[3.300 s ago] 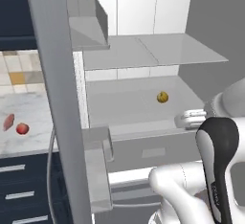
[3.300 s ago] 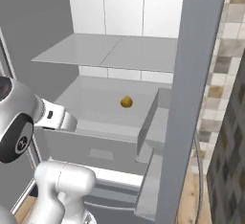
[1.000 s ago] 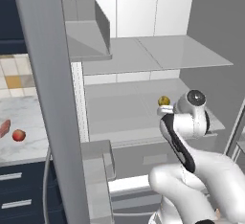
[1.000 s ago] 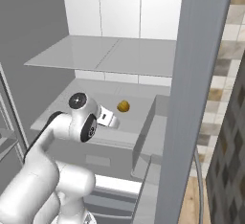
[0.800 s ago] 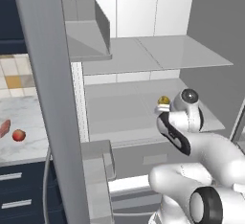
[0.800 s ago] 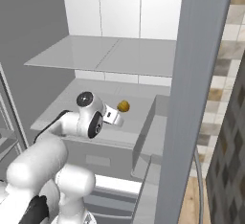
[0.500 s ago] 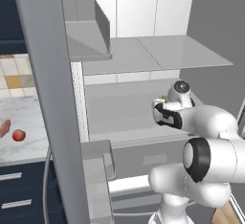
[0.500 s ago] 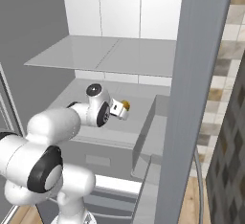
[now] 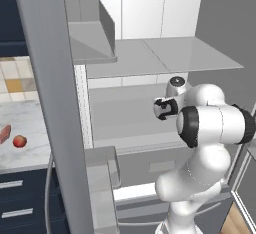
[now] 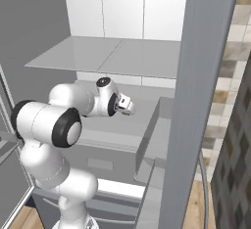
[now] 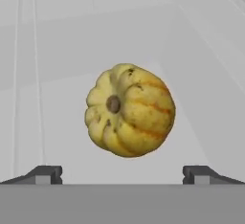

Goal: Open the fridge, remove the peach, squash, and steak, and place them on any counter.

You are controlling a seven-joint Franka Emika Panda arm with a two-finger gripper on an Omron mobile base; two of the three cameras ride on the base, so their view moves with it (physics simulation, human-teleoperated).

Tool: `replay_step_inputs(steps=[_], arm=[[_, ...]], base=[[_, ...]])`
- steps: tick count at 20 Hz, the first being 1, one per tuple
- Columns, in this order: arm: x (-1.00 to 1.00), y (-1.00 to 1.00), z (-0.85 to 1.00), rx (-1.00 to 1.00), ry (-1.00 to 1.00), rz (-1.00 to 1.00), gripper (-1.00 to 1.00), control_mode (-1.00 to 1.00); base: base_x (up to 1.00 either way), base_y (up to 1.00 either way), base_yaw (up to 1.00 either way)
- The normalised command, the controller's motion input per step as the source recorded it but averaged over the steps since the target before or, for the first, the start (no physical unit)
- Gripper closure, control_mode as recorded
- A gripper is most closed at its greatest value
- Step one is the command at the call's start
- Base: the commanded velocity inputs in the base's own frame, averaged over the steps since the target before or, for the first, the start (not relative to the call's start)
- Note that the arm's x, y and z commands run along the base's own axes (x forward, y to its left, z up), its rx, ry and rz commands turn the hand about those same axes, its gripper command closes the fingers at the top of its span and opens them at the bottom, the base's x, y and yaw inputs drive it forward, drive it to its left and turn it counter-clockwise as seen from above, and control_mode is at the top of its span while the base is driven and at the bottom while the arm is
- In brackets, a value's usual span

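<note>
A tiled backsplash (image 9: pixel 14 78) of cream and orange squares rises at the far left, navy drawers (image 9: pixel 20 213) with silver bar handles sit below, and a grey-beige tiled wall (image 10: pixel 225 101) stands at right.

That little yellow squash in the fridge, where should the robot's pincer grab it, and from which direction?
Probably around its widest ribbed middle, coming straight in from the open front of the fridge. In the hand view the squash lies on its side with the stem end facing the camera and bare shelf on both sides. The open pincer already lines up with it, one finger to each side.
</note>
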Motion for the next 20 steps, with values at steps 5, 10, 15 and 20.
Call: replay_step_inputs(steps=[5, 10, 15, 20], arm=[[0.32, -0.13, -0.19, -0.03, 0.03, 0.0, -1.0, -1.0], [0.4, -0.03, -0.12, 0.0, 0.02, 0.0, -1.0, -1.0], [0.27, -0.06, -0.12, 0.0, 0.04, 0.0, -1.0, -1.0], [-0.02, -0.18, -0.33, 0.0, 0.04, 0.0, -1.0, -1.0]], base=[[0.0, 0.0, 0.0], [0.0, 0.0, 0.0], [0.0, 0.0, 0.0], [0.0, 0.0, 0.0]])
